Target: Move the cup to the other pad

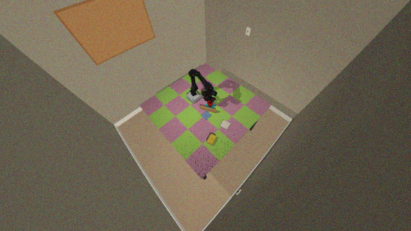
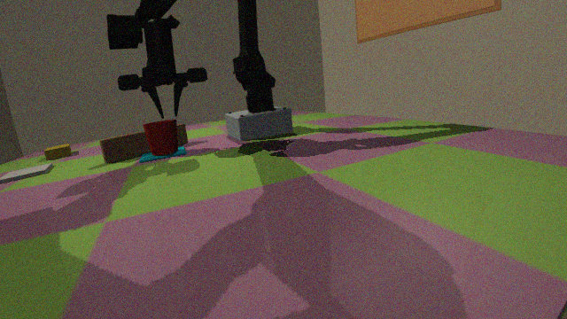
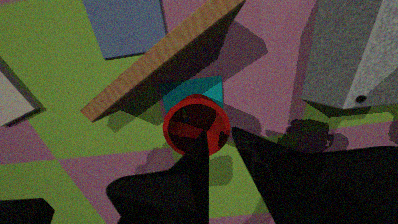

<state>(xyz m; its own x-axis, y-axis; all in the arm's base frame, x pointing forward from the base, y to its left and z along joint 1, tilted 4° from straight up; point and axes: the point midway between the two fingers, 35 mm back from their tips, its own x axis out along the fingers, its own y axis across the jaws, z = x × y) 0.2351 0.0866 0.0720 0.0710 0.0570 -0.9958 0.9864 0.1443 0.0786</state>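
Note:
The red cup [image 1: 210, 103] [image 2: 161, 136] [image 3: 196, 125] stands upright on a teal pad [image 2: 179, 151] [image 3: 200, 90]. My gripper [image 1: 209, 99] [image 2: 167, 112] [image 3: 219, 132] hangs just above the cup's rim with its fingers apart and nothing between them; in the exterior view the fingertips end above the rim and do not touch it. The inside of the cup is too dark to make out the marbles. A blue pad [image 1: 206, 115] [image 3: 125, 25] lies flat on the checkered floor beyond a wooden block [image 1: 208, 108] [image 2: 121, 147] [image 3: 160, 55].
The wooden block lies right beside the cup, between the two pads. The arm's grey base [image 1: 193, 96] [image 2: 259, 124] [image 3: 345, 50] stands close by. A white slab [image 1: 225, 124] [image 2: 24, 173] and a yellow block [image 1: 211, 138] [image 2: 58, 151] lie farther off.

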